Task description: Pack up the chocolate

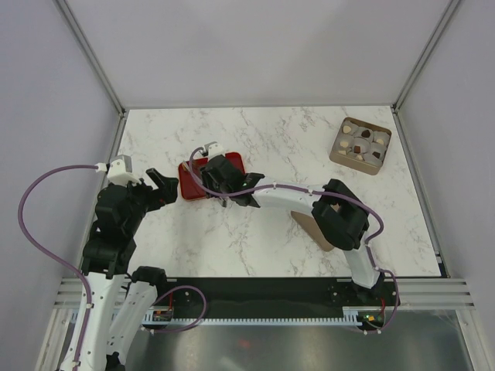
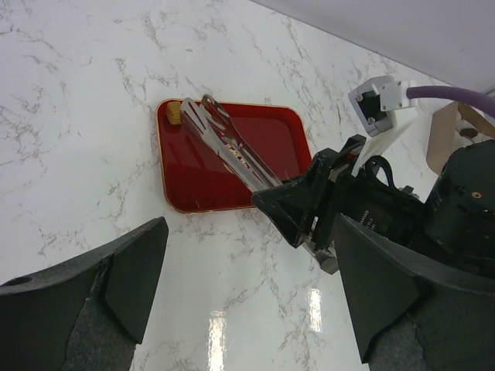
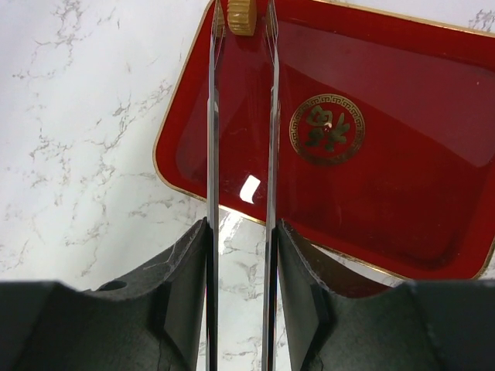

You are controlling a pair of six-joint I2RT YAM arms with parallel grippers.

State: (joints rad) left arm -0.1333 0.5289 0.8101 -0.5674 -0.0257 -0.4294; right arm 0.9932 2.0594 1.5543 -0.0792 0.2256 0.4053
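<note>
Right end effector (image 3: 241, 247), arm stretched left, clamps tongs (image 3: 213, 154) over red tray (image 3: 387, 209), tips flanking golden piece (image 3: 241, 17). Left end effector (image 2: 251, 247) agape nearby.

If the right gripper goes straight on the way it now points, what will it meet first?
The right gripper holds metal tongs whose tips flank a small gold piece in a corner of the red tray. That piece, or the tray rim behind it, would likely come first; depth is unclear.
</note>
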